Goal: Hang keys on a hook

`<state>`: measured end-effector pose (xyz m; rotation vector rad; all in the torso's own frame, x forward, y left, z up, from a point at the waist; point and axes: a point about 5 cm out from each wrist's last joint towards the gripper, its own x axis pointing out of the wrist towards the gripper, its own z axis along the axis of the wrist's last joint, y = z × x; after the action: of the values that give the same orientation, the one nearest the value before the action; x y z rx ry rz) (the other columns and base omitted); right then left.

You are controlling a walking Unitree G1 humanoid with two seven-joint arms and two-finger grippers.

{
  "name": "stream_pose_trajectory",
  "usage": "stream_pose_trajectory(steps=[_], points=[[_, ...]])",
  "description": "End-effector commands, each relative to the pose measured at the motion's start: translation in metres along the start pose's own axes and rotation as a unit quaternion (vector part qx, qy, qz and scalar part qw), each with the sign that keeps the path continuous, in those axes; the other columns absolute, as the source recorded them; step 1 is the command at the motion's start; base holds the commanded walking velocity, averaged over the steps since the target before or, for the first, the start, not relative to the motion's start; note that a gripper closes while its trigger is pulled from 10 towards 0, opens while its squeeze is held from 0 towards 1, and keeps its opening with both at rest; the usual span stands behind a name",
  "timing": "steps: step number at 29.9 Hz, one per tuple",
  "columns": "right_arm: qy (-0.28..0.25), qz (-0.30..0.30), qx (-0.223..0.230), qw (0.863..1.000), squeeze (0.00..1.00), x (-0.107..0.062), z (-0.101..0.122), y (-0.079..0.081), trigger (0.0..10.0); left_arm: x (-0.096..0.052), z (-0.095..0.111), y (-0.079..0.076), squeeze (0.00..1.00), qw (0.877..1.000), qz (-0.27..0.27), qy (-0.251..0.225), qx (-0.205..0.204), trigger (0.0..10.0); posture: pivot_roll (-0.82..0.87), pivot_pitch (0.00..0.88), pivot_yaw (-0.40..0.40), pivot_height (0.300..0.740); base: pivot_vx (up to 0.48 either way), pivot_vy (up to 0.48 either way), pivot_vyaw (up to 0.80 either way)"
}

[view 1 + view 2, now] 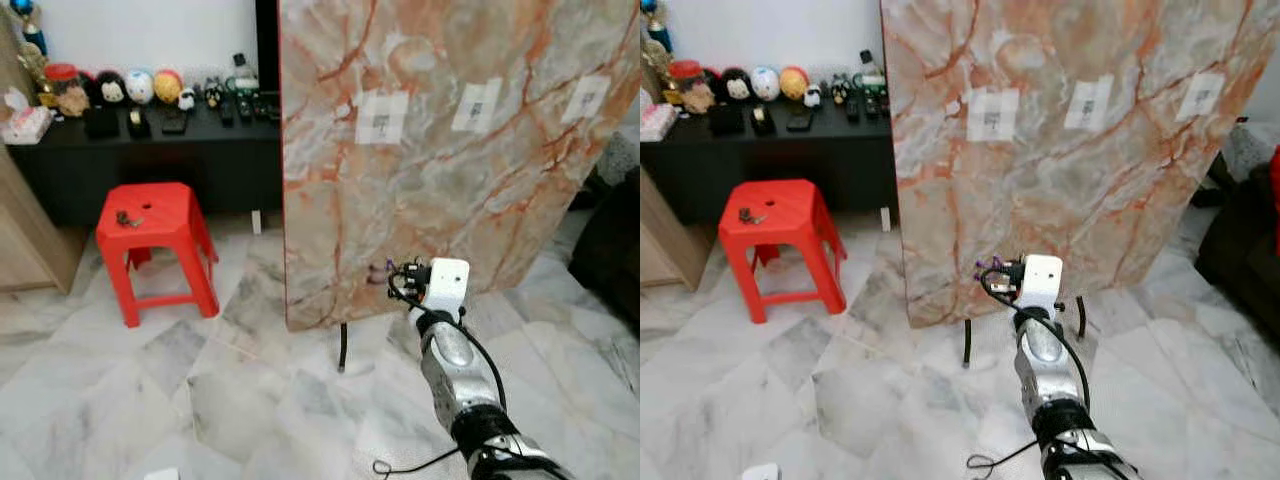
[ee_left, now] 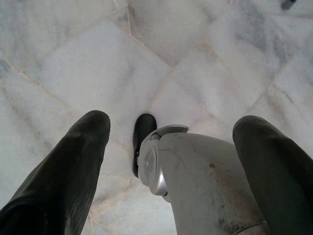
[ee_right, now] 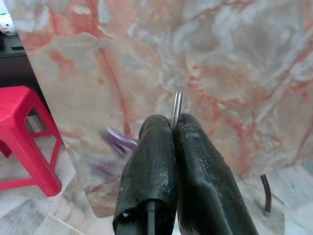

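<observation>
Right gripper (image 3: 173, 128) out in front, low against the marble-look board (image 1: 450, 150), fingers (image 3: 151, 161) pinched tight on a thin metal key ring (image 3: 177, 105) standing up between the tips. Probably gripped by the ring so the loop stays free to slip over a hook. Something purple (image 3: 120, 142) dangling just left of the fingers, blurred (key fob maybe, can't say). Three taped white patches (image 1: 381, 117) sit much higher on the board, well above the gripper; no hook clearly made out on any of them. Plenty of open marble floor (image 1: 150, 400) near and left, red stool (image 1: 155, 225) well off left with a small dark object (image 1: 127, 218) on top. Board's black legs (image 1: 343, 347) close under the arm, worth minding. Left gripper (image 2: 171, 166) hanging idle over the floor, fingers wide apart, holding nothing.
</observation>
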<state>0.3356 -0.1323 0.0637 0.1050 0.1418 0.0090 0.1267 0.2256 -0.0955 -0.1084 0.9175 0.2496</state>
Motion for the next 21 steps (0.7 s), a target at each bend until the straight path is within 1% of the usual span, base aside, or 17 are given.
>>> stream_pose_trajectory(steps=[1,7,11,18,21], points=[[-0.019,0.0,-0.003,1.0,0.0,0.006,0.012,0.001,10.0,0.001,0.0,0.0,0.0,1.0,0.001,0.006,0.0,10.0,0.02,0.0,-0.114,0.74,0.292,0.0,0.0],[-0.024,0.001,-0.007,1.0,0.0,0.008,0.017,0.001,10.0,0.003,0.006,-0.002,0.0,1.0,-0.001,-0.003,0.001,10.0,0.02,0.0,-0.122,0.74,0.294,0.0,0.0],[-0.024,-0.011,-0.012,1.0,0.0,0.008,0.017,-0.001,10.0,0.003,0.007,-0.002,0.0,1.0,-0.003,-0.006,0.001,10.0,0.02,0.0,-0.121,0.74,0.296,0.0,0.0],[-0.021,-0.035,-0.011,0.999,0.0,0.007,0.015,-0.007,10.0,0.002,0.005,-0.003,0.0,1.0,-0.005,-0.004,0.005,10.0,0.02,0.002,-0.121,0.74,0.295,0.0,0.0],[-0.021,-0.039,-0.012,0.999,0.0,0.008,0.016,-0.008,10.0,-0.001,-0.003,-0.004,0.0,1.0,-0.007,-0.001,0.006,10.0,0.02,0.002,-0.119,0.74,0.294,0.0,0.0]])
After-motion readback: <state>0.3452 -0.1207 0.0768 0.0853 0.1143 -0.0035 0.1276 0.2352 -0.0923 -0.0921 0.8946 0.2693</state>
